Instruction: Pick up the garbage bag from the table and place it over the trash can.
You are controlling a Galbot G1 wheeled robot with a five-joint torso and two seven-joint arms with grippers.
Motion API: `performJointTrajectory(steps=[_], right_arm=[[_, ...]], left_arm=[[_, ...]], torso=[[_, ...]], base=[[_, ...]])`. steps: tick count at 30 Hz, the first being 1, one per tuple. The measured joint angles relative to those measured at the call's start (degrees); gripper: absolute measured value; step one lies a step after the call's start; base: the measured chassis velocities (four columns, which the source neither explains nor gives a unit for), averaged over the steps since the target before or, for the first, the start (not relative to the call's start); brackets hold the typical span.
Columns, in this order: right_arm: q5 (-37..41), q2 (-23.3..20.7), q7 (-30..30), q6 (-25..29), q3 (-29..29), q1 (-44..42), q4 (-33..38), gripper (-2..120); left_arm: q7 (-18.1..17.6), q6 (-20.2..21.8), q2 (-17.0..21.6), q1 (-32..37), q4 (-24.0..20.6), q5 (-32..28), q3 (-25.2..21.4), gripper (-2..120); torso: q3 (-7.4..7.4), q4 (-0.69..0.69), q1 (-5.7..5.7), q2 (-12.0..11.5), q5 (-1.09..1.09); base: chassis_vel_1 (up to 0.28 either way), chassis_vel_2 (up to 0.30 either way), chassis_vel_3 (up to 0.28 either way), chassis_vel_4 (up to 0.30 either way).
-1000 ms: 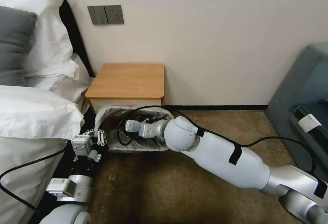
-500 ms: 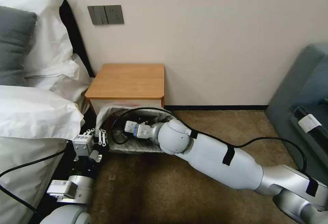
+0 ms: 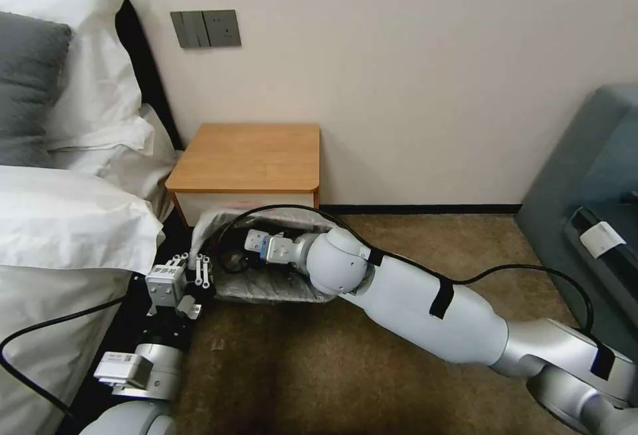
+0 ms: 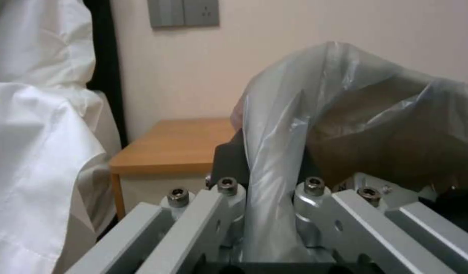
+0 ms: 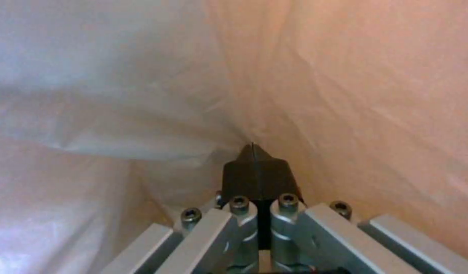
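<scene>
The garbage bag (image 3: 266, 287), grey crinkly film with a pinkish rim, lies spread over the trash can on the carpet in front of the table (image 3: 249, 156); the trash can is hidden under it. My right gripper (image 3: 236, 254) reaches inside the bag's mouth. In the right wrist view its fingers (image 5: 254, 173) are shut tip to tip, pressed against the bag's film (image 5: 142, 95). My left gripper (image 3: 198, 270) sits at the bag's left edge. The left wrist view shows it shut on a bunched strip of the garbage bag (image 4: 274, 125) that runs between the fingers (image 4: 229, 160).
The bed with white sheets (image 3: 60, 222) crowds the left arm. A grey sofa (image 3: 591, 176) stands at the right. A black cable (image 3: 518, 272) loops along the right arm. Open brown carpet (image 3: 319, 368) lies in front of the bin.
My right arm has barely moved inside the bag, and the bag's right side looks about the same. The left gripper has shifted slightly toward the bin, still holding the film.
</scene>
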Motion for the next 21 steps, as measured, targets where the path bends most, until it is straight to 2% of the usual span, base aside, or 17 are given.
performJointTrajectory(steps=[5, 14, 17, 18, 21], right_arm=[[3.58, 0.19, 0.83, -0.8, 1.03, -0.93, 2.49, 0], [16.19, -1.56, 5.58, -1.17, 2.21, -2.0, 6.22, 0], [24.48, -3.28, 9.67, -1.17, 4.23, -5.17, 10.13, 0], [24.48, -3.28, 9.67, -1.17, 4.23, -5.17, 10.13, 0], [31.71, -4.11, 15.34, -1.17, 9.28, -10.58, 15.42, 0]], left_arm=[[-1.76, 1.59, 0.08, -0.58, 0.94, -2.52, -0.17, 7], [-5.4, 5.74, 0.3, -1.39, 2.05, -9.65, -0.41, 7], [-8.57, 8.46, 0.56, -2.15, 2.3, -15.04, -1.01, 7], [-8.57, 8.46, 0.56, -2.15, 2.3, -15.04, -1.01, 7], [-9.96, 10.72, 0.87, -2.56, 2.63, -17.05, -2.22, 7]], torso=[[0.0, 0.0, 0.0, 0.0, 0.0], [0.0, 0.0, 0.0, 0.0, 0.0], [0.0, 0.0, 0.0, 0.0, 0.0], [0.0, 0.0, 0.0, 0.0, 0.0], [0.0, 0.0, 0.0, 0.0, 0.0]], base=[[0.0, 0.0, 0.0, 0.0], [0.0, 0.0, 0.0, 0.0], [0.0, 0.0, 0.0, 0.0], [0.0, 0.0, 0.0, 0.0], [0.0, 0.0, 0.0, 0.0]])
